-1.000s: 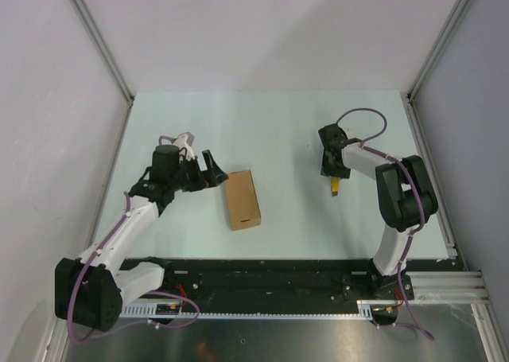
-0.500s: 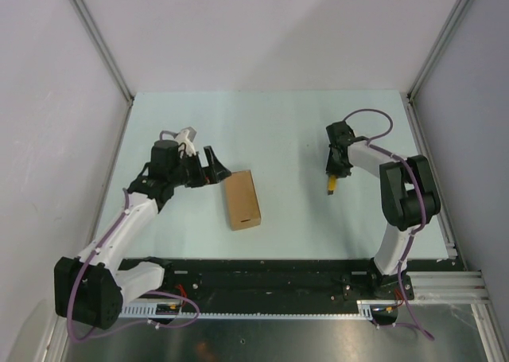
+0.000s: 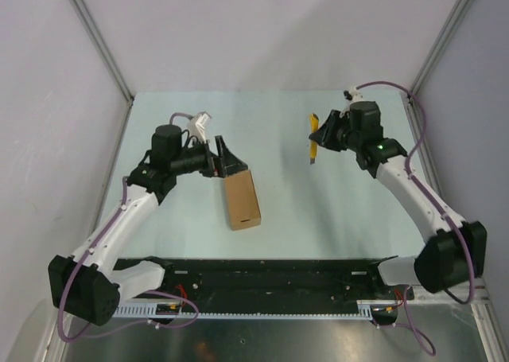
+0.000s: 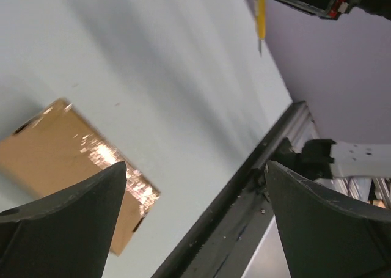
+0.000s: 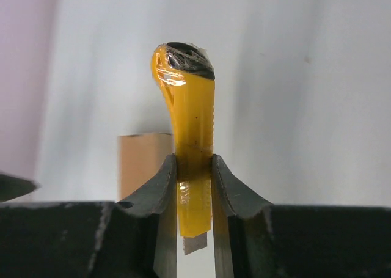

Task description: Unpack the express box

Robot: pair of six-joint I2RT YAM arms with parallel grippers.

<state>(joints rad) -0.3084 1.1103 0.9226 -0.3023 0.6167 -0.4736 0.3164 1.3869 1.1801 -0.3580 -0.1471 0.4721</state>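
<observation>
The express box (image 3: 242, 200) is a small oblong brown carton lying flat near the table's middle left. It also shows in the left wrist view (image 4: 67, 168) and in the right wrist view (image 5: 142, 162). My left gripper (image 3: 227, 159) is open and empty, hovering well above the box's far end. My right gripper (image 3: 324, 134) is shut on a yellow-and-black utility knife (image 3: 313, 136), held up off the table at the right. In the right wrist view the fingers (image 5: 162, 186) clamp the knife (image 5: 190, 125) by its middle, with its grey blade showing below.
The pale green table (image 3: 286, 219) ends at a black rail (image 3: 262, 276) along the near edge. Grey walls and metal frame posts (image 3: 99, 48) close in the left, right and far sides.
My right arm lifted the knife off the table and swung it up and left. My left gripper moved right, high over the box's far end.
</observation>
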